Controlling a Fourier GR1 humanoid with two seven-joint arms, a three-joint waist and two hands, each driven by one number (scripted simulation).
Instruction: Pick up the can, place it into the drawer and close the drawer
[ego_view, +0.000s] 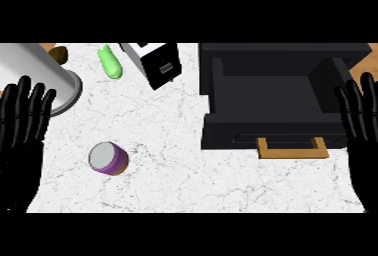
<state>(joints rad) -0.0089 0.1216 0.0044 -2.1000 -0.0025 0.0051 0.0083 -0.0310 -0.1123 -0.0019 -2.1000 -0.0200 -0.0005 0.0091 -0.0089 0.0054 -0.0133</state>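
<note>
A purple can (108, 158) with a grey lid stands upright on the white marble counter (162, 125), at the lower left. The black drawer (275, 95) stands pulled open at the right, its inside dark and bare, with a tan handle (291, 149) on its front. My left hand (22, 125) rests open at the left edge, fingers up, well to the left of the can. Open too, my right hand (362, 120) stays at the right edge, beside the drawer's right wall. Neither hand touches anything.
A large grey cylinder (44, 75) stands at the upper left. A green oblong object (111, 61) lies near the back edge, and a black-and-white box (159, 62) sits between it and the drawer. A small brown thing (59, 53) shows at the back left.
</note>
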